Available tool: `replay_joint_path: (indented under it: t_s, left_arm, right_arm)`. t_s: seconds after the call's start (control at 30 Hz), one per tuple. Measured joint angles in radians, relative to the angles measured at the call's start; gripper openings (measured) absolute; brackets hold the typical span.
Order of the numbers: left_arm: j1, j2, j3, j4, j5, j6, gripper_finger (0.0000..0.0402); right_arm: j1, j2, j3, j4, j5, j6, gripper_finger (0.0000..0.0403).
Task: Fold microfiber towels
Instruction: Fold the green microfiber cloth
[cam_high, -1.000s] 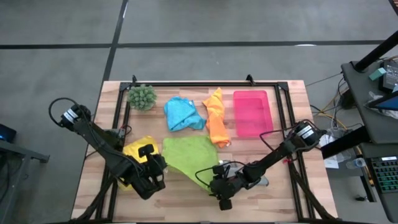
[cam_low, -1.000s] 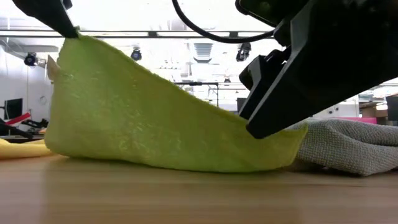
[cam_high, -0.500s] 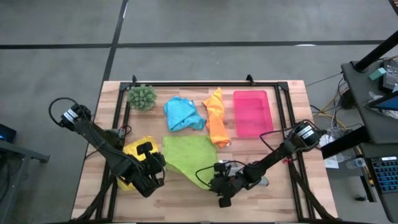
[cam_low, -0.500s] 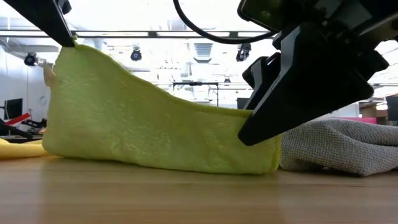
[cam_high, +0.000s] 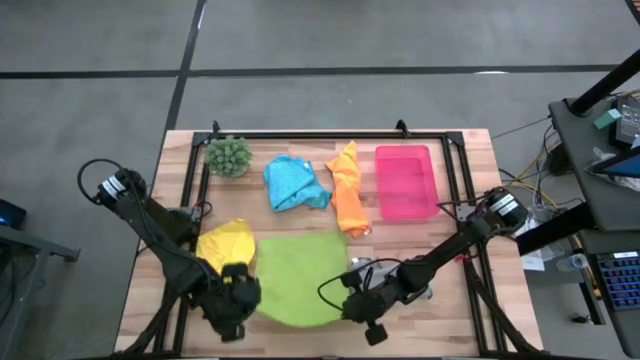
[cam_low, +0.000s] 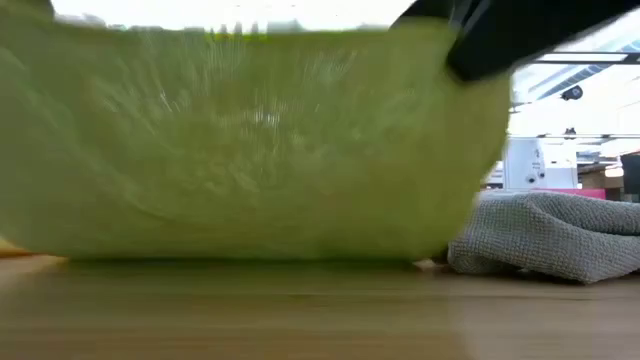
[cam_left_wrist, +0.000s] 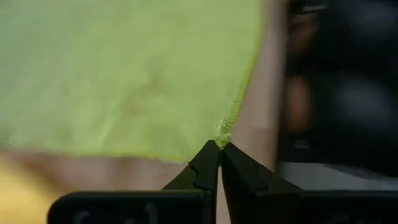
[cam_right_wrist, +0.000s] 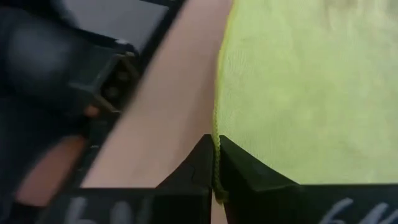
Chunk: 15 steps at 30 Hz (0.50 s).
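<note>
The lime green towel (cam_high: 295, 275) is stretched between my two grippers near the table's front edge. In the low view it hangs as a wide sheet (cam_low: 250, 150) whose lower part reaches the table. My left gripper (cam_high: 250, 292) is shut on its near left corner and my right gripper (cam_high: 348, 298) is shut on its near right corner. The yellow towel (cam_high: 225, 243) lies crumpled beside my left arm. The blue towel (cam_high: 295, 183) and the orange towel (cam_high: 347, 190) lie farther back. The grey towel (cam_low: 560, 235) lies bunched at the right, under my right arm. My left gripper pinches the towel's corner (cam_left_wrist: 222, 134) between the free ends of its two fingers, slanting down from the left. The corner is lifted and the cloth spreads away from it. My right gripper pinches the towel's hemmed edge (cam_right_wrist: 216, 146) at the opposite near corner between its fingertips, slanting down from the right. That corner is lifted too, and the cloth spans across to my left gripper.
A spiky green plant (cam_high: 228, 155) stands at the far left and a pink tray (cam_high: 405, 182) lies at the far right. A black frame (cam_high: 330, 135) runs along the table's far and side edges. Bare wood shows along the front edge.
My right gripper has shut on the towel's near right corner and risen with it. My left gripper has gone toward the near edge with its corner and has tipped. The towel's near edge has been lifted and spread wide between them, while its far part stays on the table.
</note>
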Motion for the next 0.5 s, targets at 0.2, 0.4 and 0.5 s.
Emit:
replay_joint_path:
  t_s: [0.2,0.4,0.5]
  left_arm:
    - [-0.042,0.024,0.000,0.127,0.025,-0.001,0.0000]
    - [-0.038,0.076,-0.009,0.011,0.022,-0.010,0.0000]
    - [-0.023,0.105,-0.009,-0.070,0.021,-0.011,0.0000]
  right_arm:
    - [0.003,0.004,0.014,-0.010,-0.063,-0.029,0.0009]
    - [-0.012,0.004,0.014,-0.044,0.008,-0.047,0.0009]
    - [-0.040,0.004,0.016,-0.108,0.079,-0.065,0.0009]
